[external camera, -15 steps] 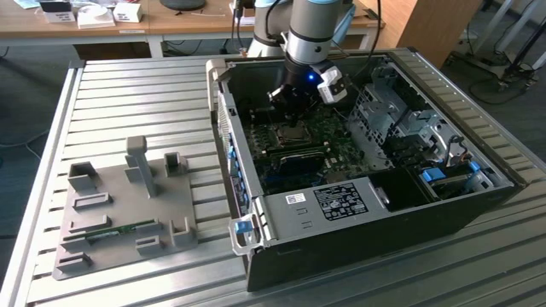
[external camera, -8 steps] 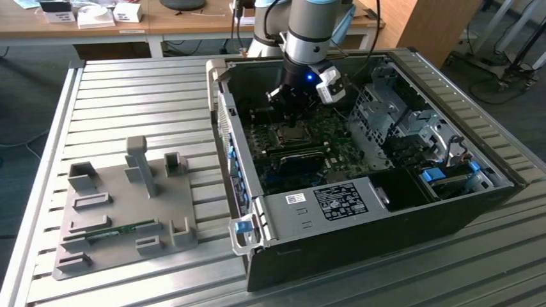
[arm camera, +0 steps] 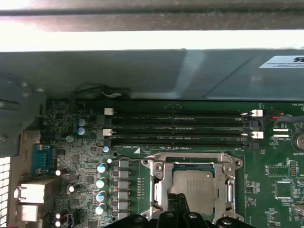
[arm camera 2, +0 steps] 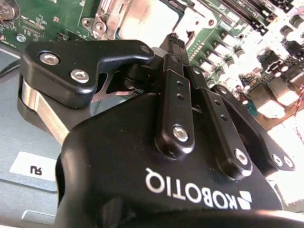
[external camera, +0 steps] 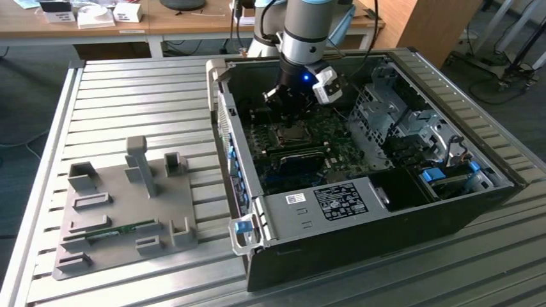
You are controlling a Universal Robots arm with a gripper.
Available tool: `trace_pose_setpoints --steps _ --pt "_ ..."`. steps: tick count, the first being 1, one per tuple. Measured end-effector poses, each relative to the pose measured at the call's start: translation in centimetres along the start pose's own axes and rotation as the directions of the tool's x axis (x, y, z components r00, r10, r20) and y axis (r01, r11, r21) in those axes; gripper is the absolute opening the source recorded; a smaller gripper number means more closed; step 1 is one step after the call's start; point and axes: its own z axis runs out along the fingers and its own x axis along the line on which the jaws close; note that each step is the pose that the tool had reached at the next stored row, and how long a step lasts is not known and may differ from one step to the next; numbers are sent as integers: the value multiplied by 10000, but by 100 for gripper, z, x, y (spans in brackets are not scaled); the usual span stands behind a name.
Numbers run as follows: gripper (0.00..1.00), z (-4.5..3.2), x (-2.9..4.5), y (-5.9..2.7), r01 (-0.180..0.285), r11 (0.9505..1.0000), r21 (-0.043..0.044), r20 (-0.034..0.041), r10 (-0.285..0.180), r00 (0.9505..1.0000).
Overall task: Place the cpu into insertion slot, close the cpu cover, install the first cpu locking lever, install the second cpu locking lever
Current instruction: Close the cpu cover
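Note:
The cpu [arm camera: 195, 186], a silver-grey square, lies in the insertion slot [external camera: 290, 133] on the green motherboard [arm camera: 275, 190] inside the open computer case. The cpu cover [arm camera: 230, 187], a silvery frame, lies flat around the chip, whose top shows through its window. The chip [arm camera 2: 147, 21] and the frame [arm camera 2: 105, 16] also show bright in the second wrist view. My gripper [external camera: 286, 102] hangs just above the socket's edge. Its black fingertips [arm camera: 179, 202] are together, and it looks shut [arm camera 2: 159, 47] with nothing between them. Whether the locking levers are latched I cannot tell.
Long black memory slots [arm camera: 180, 128] run beside the socket, and a row of capacitors [arm camera: 101, 187] stands at another side. A metal drive cage [external camera: 401, 121] and a white-labelled black box [external camera: 341, 198] fill the case's other parts. A grey fixture plate [external camera: 119, 204] lies on the slatted table.

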Motion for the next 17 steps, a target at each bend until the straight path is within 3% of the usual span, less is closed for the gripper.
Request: trace_pose_setpoints --steps 17 --pt "11 85 59 -4 0 10000 0 0 0 10000"
